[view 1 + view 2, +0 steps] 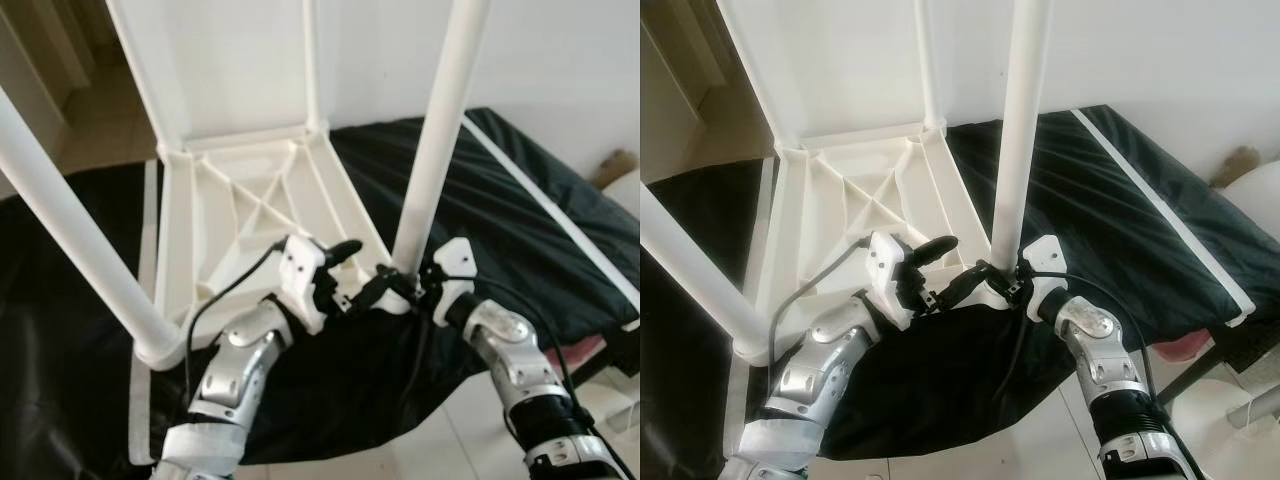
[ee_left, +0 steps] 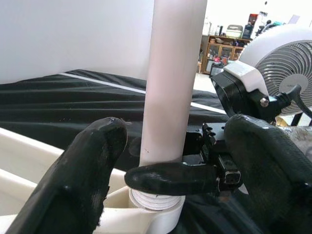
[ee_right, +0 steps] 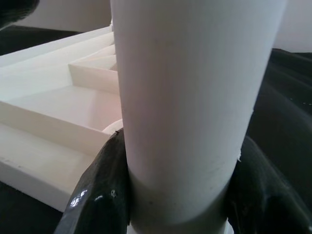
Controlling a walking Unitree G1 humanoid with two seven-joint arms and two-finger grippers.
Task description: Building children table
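Presently, right gripper (image 1: pixel 398 280) clamps the table leg (image 1: pixel 435 150) at its socket — threads showing, further turning judged necessary — while left gripper (image 1: pixel 335 262) waits spread beside.

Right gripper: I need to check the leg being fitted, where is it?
Right gripper is clamped around the base of the near-right table leg, beside the left gripper.

Smooth matt white plastic on the table leg (image 3: pixel 195 97) and ribbed tabletop underside (image 1: pixel 250 200). Dull black, creased cloth for the sheet (image 1: pixel 520 200) beneath. Glossy black rubbery fingers (image 3: pixel 97 195); brushed silver metal on both arms.
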